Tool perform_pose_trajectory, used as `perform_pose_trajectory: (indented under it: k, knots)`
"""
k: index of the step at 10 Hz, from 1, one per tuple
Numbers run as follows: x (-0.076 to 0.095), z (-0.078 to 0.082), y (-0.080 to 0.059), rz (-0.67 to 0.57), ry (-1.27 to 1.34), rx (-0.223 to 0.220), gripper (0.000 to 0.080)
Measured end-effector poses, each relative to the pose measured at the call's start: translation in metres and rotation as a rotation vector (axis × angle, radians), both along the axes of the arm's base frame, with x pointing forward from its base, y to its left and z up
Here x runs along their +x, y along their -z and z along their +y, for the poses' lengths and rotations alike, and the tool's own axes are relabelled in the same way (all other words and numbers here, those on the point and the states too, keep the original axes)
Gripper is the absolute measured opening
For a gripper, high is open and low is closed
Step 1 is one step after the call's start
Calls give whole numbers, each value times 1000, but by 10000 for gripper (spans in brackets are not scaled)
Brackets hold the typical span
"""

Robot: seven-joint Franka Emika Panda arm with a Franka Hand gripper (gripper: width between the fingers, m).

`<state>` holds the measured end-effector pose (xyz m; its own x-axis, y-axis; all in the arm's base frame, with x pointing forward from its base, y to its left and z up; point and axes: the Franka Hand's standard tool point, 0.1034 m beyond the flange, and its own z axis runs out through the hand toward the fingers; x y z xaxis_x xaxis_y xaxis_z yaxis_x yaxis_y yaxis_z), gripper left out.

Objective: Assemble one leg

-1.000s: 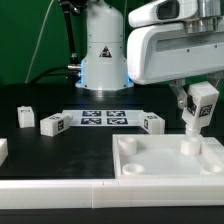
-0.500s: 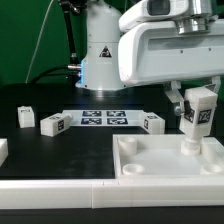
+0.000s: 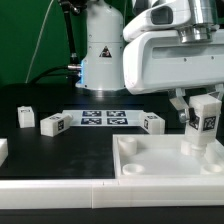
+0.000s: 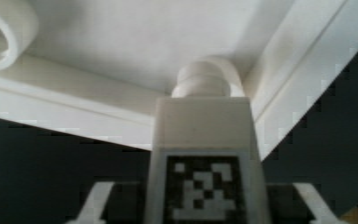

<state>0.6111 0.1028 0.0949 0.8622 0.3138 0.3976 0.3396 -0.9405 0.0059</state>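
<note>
My gripper (image 3: 204,104) is shut on the leg (image 3: 204,122), a small white post with a black-and-white tag, and holds it upright. Its lower end is over the near right corner socket (image 3: 193,144) of the white square top (image 3: 165,168). I cannot tell whether it touches the socket. In the wrist view the leg (image 4: 204,135) runs from my gripper (image 4: 202,205) toward the round socket (image 4: 211,78), tag facing the camera. My fingers (image 4: 101,200) show on both sides of it.
Three loose legs lie on the black table: two at the exterior view's left (image 3: 24,116) (image 3: 53,124) and one near the middle (image 3: 152,122). The marker board (image 3: 103,118) lies behind them. Another white part (image 3: 3,150) sits at the left edge.
My gripper has moved with the leg toward the exterior view's right and a little down. The leg now stands over the near right corner socket.
</note>
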Motion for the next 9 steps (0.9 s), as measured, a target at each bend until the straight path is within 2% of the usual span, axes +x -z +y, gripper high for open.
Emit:
perform_pose_trajectory:
  k: [4, 8, 9]
  knots:
    - [4, 9, 10, 5, -8, 5, 291]
    - [8, 11, 12, -32, -6, 6, 292]
    - [7, 11, 18, -33, -5, 7, 292]
